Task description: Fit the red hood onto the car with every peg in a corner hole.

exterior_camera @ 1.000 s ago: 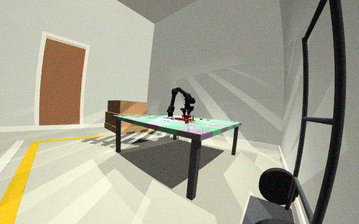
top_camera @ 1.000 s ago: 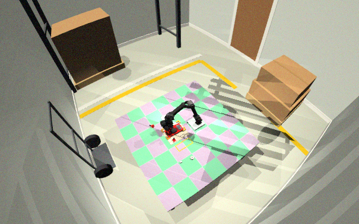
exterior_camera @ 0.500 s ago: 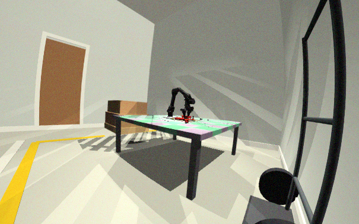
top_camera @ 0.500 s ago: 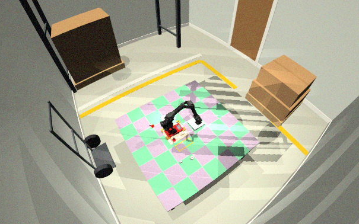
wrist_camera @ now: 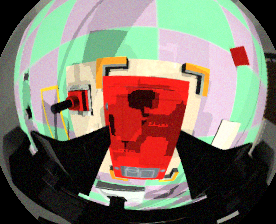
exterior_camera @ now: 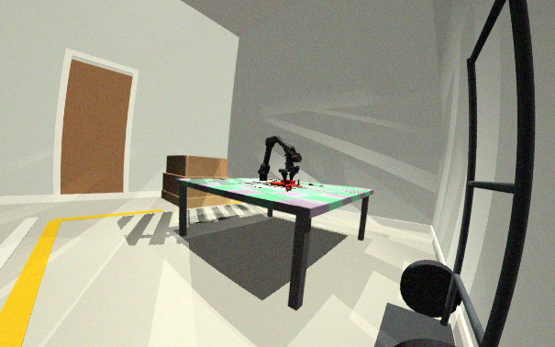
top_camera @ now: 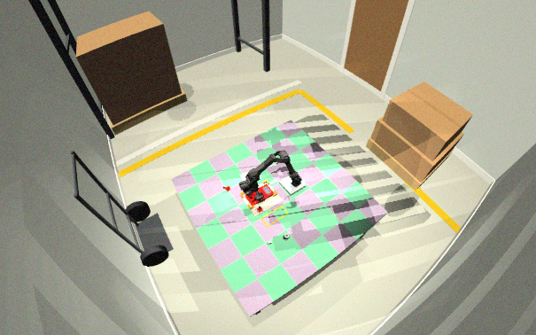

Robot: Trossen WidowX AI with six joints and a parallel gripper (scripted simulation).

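My gripper (top_camera: 258, 195) (exterior_camera: 289, 179) (wrist_camera: 144, 130) is shut on the red hood (wrist_camera: 145, 135), with one black finger on either side of it. The hood is low over the red car chassis, close to the deck. The jig (top_camera: 270, 204) (wrist_camera: 159, 69) is a cream board with orange and grey corner brackets around the chassis. A grey panel (wrist_camera: 139, 172) shows at the near end of the red in the wrist view. Hood and chassis blend in colour, so their shared edge is unclear. The engine block, pegs and corner holes cannot be made out, nor whether the hood sits flat.
A red block with a black knob (wrist_camera: 78, 100) stands on the jig's left side in the wrist view. A yellow outline (wrist_camera: 49, 88) lies beyond it. A red square (wrist_camera: 240, 56) and a white card (wrist_camera: 226, 134) are to the right. A small grey part (top_camera: 286, 236) lies farther off.
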